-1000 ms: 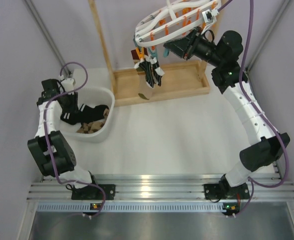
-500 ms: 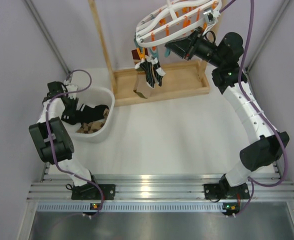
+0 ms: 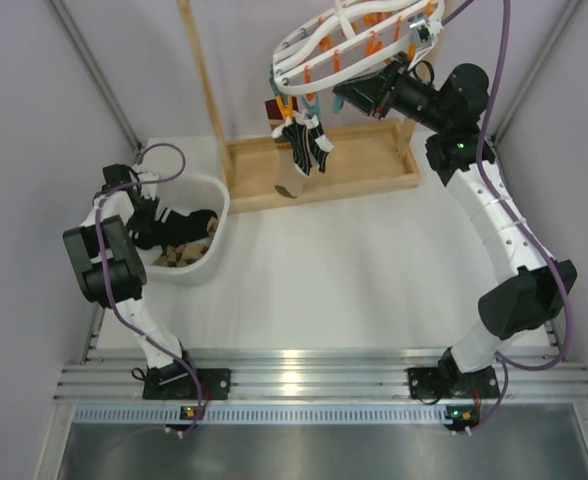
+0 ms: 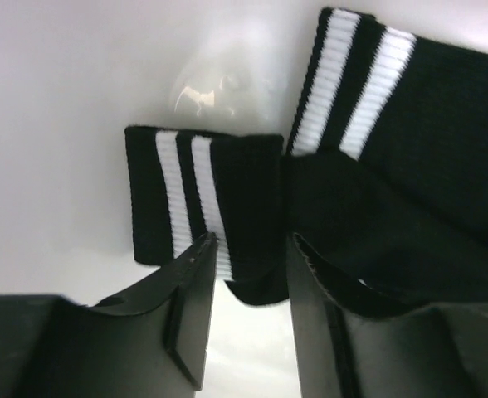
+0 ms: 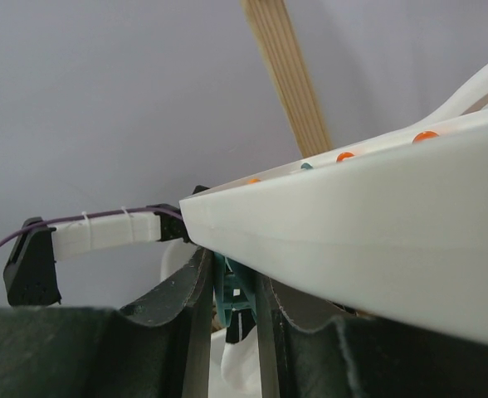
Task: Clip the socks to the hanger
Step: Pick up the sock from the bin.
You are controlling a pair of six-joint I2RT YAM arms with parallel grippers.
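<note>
Two black socks with white cuff bands lie in the white tub: one (image 4: pixel 202 195) flat, the other (image 4: pixel 410 166) to its right. My left gripper (image 4: pixel 252 240) reaches into the tub, open, and the lower edge of the flat sock sits between its fingertips. In the top view that gripper (image 3: pixel 146 228) is at the tub's left side beside the dark socks (image 3: pixel 192 222). The white hanger (image 3: pixel 354 40) hangs at the top; dark socks (image 3: pixel 304 148) dangle clipped to it. My right gripper (image 5: pixel 231 274) is under the hanger frame (image 5: pixel 377 232), shut on a teal clip peg (image 5: pixel 234 294).
The white tub (image 3: pixel 217 195) stands at the left and also holds tan pieces (image 3: pixel 179 256). A wooden stand (image 3: pixel 324 175) with an upright post (image 3: pixel 202 80) sits at the back. A purple cable (image 5: pixel 103 228) runs by the right wrist.
My left arm's elbow has drawn up toward the tub and its jaws have narrowed slightly around the sock's edge. The right gripper has stayed on the peg, and the hanger shifted a little.
</note>
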